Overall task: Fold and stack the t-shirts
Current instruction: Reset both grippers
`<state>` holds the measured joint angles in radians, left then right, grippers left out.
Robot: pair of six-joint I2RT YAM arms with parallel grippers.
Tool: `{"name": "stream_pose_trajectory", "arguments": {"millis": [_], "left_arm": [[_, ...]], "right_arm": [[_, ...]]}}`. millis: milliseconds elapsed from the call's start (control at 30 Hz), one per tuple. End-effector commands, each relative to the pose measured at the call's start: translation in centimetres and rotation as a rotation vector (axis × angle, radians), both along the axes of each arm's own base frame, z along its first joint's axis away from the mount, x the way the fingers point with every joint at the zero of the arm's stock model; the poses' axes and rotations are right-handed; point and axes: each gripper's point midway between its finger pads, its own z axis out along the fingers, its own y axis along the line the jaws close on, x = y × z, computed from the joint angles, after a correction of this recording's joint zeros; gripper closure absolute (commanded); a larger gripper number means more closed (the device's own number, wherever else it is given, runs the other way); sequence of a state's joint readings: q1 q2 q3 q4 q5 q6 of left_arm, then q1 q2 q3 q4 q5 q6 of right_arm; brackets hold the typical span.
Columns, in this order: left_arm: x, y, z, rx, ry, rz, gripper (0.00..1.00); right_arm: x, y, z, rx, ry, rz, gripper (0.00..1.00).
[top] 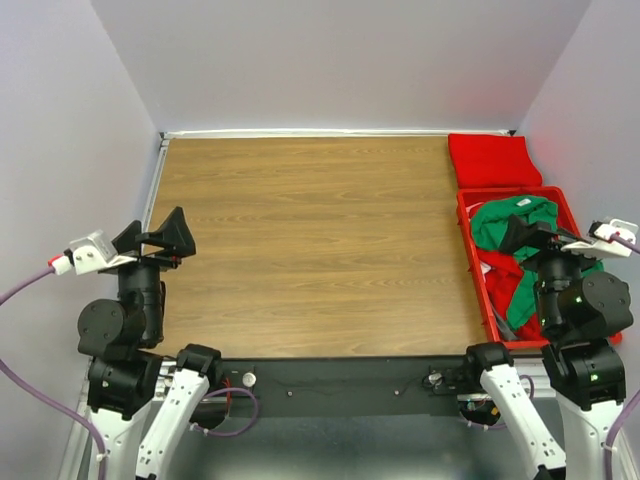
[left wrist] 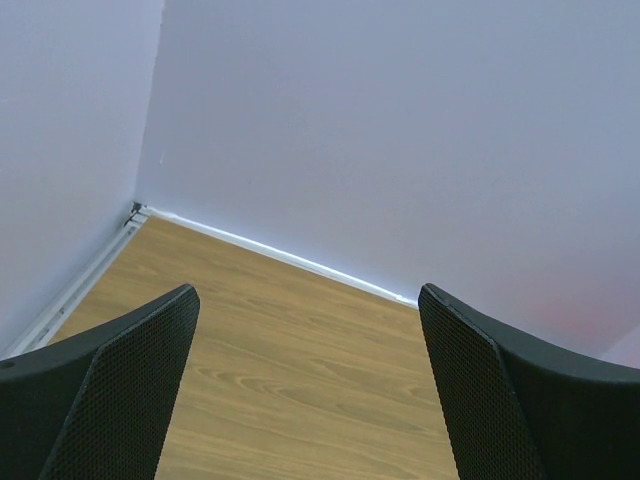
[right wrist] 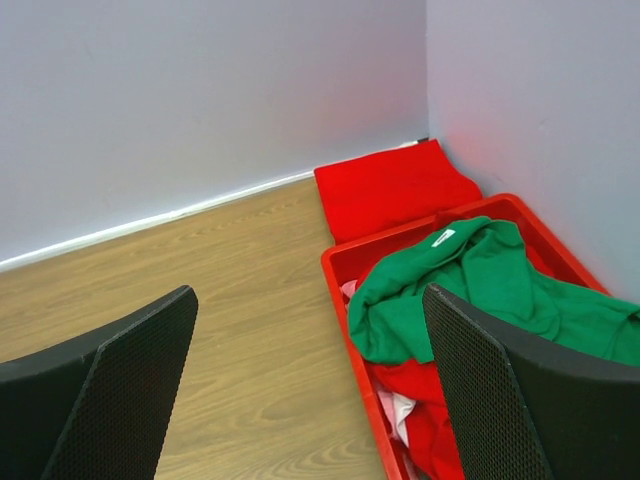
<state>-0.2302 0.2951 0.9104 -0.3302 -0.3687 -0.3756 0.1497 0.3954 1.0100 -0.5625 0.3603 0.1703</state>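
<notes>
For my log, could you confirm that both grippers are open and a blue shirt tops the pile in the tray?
Not quite: the top shirt is green, not blue, as the right wrist view shows. It does lie uppermost in the tray, and the left gripper and right gripper are open.

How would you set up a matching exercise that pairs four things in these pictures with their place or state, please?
Things:
1. folded red t-shirt
2. green t-shirt
3. red tray
4. left gripper

Place or state:
A. open and holding nothing, at the left side of the table
B. crumpled on top of the pile in the tray
C. lying flat in the table's far right corner
D. standing along the table's right edge, holding shirts

Pairs: 1-C, 2-B, 3-D, 4-A.
</notes>
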Motion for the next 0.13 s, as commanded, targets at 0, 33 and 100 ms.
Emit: {"name": "stream_pose_trajectory", "arguments": {"millis": [0, 33, 100], "left_arm": [[0.59, 0.03, 0.38, -0.024, -0.02, 0.008, 0.02], [0.76, 0.01, 0.23, -0.019, -0.013, 0.009, 0.02], [0.84, 0.04, 0.36, -0.014, -0.015, 0.013, 0.02]], "right_arm": [[-0.47, -0.72, 0.47, -0.017, -0.037, -0.035, 0.0], [-0.56, -0.76, 0.48, -0.021, -0.043, -0.036, 0.0], [-0.74, -0.76, 0.61, -0.026, -0.053, -0.033, 0.0]]}}
